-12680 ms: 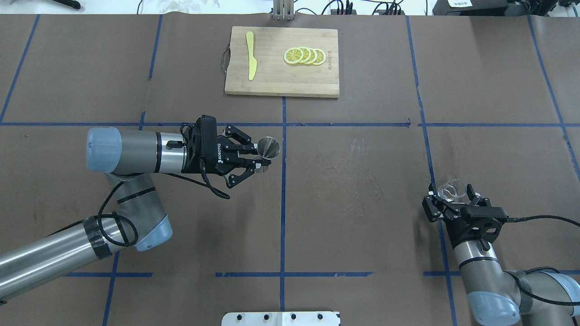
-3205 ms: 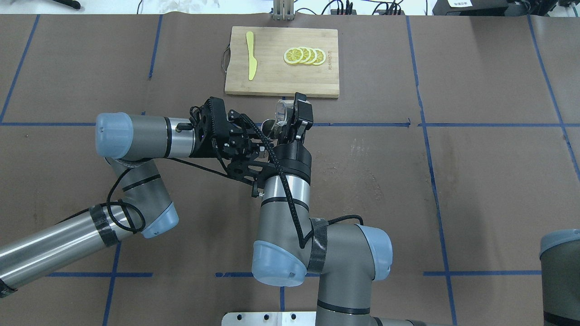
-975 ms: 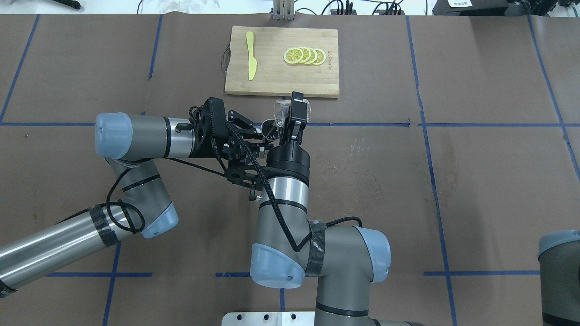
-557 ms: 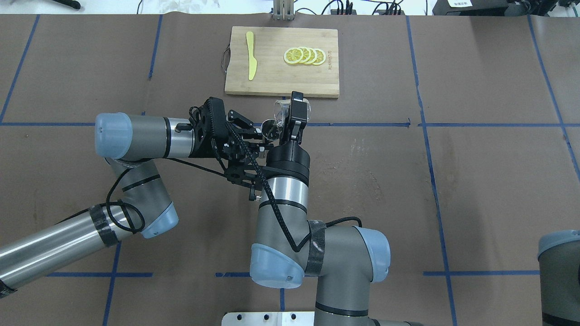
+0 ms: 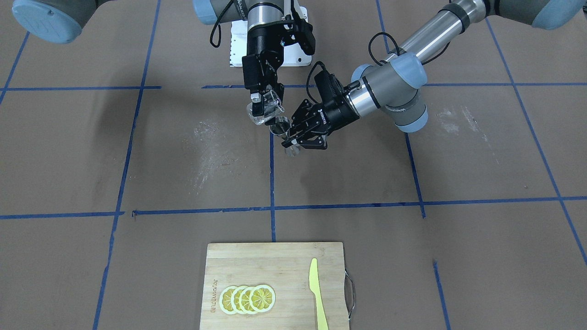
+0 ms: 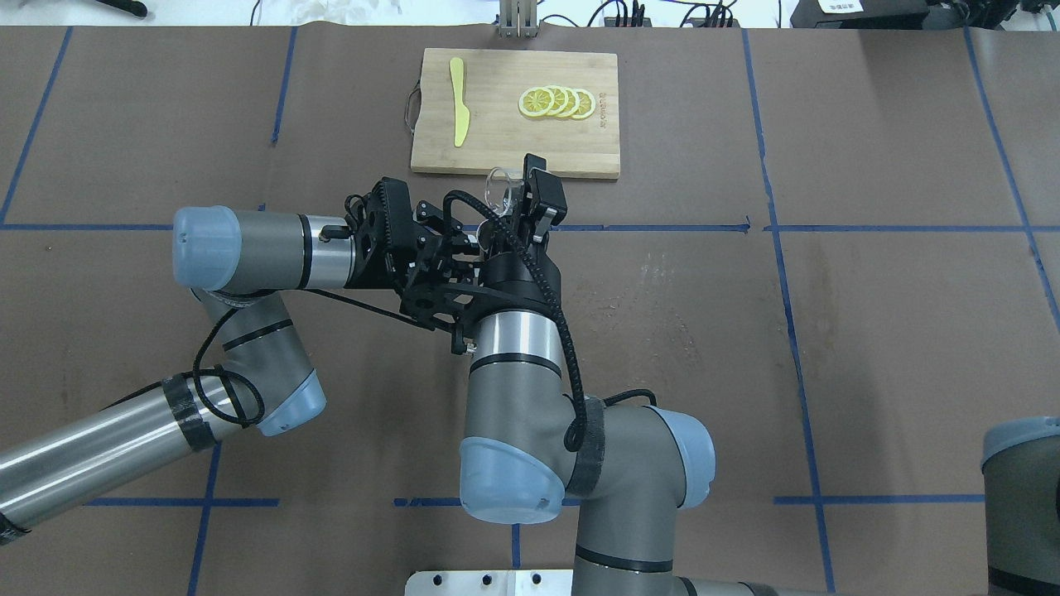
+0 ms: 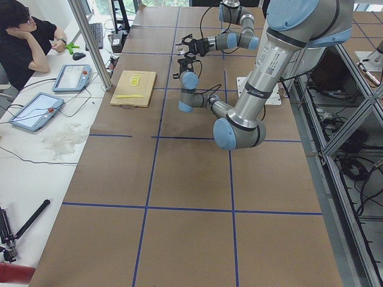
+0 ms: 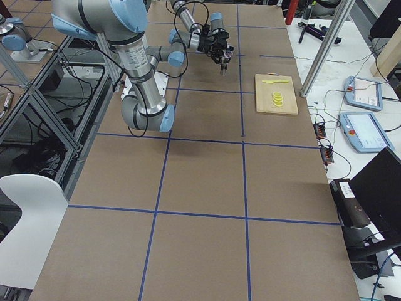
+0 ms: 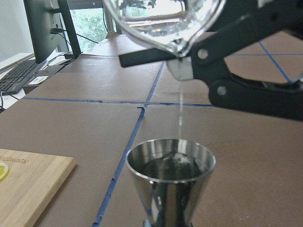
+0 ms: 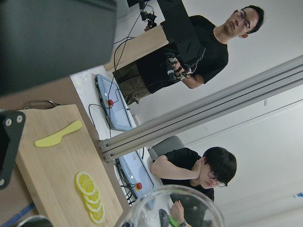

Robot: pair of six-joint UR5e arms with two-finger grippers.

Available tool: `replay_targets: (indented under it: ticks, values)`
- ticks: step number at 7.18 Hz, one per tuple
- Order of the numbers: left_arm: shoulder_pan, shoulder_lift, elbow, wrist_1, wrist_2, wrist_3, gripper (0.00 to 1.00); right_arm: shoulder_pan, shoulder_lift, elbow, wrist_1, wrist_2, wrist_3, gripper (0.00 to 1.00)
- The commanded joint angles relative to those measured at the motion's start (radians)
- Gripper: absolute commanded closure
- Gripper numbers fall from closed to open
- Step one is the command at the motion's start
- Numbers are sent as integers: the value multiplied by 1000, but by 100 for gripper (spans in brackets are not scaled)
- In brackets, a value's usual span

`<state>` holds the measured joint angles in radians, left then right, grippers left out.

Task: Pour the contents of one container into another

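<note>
My left gripper [image 5: 290,136] is shut on a steel jigger [image 5: 279,125], upright above the table's middle. The jigger [image 9: 170,175] holds clear liquid. Just above it, my right gripper [image 5: 263,98] is shut on a clear glass cup [image 5: 265,112], tilted with its lip over the jigger's mouth. A thin stream [image 9: 181,113] runs from the glass cup [image 9: 163,21] into the jigger. In the overhead view the glass cup [image 6: 501,186] shows by the right gripper [image 6: 523,199], and the right arm hides most of the jigger.
A wooden cutting board [image 6: 513,153] lies at the far side with lemon slices [image 6: 556,102] and a yellow knife [image 6: 458,99]. Beyond the table's far edge, a seated person [image 7: 24,36] and tablets [image 7: 72,76] are at a white desk.
The right arm has crossed from the far right to the left gripper. In the last second its wrist has turned and the glass cup has tilted back towards upright.
</note>
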<state>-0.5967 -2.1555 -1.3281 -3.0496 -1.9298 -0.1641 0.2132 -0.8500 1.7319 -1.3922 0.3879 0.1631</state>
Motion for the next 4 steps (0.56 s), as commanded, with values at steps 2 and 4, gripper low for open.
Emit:
replay_targets:
  ticks: [2, 4]
  values:
    - [0, 2, 0, 0, 0, 2, 100, 26, -18, 20, 39, 84, 140, 100]
    - [-3, 5, -2, -3, 0, 2, 100, 40, -90, 93, 41, 106, 150, 100]
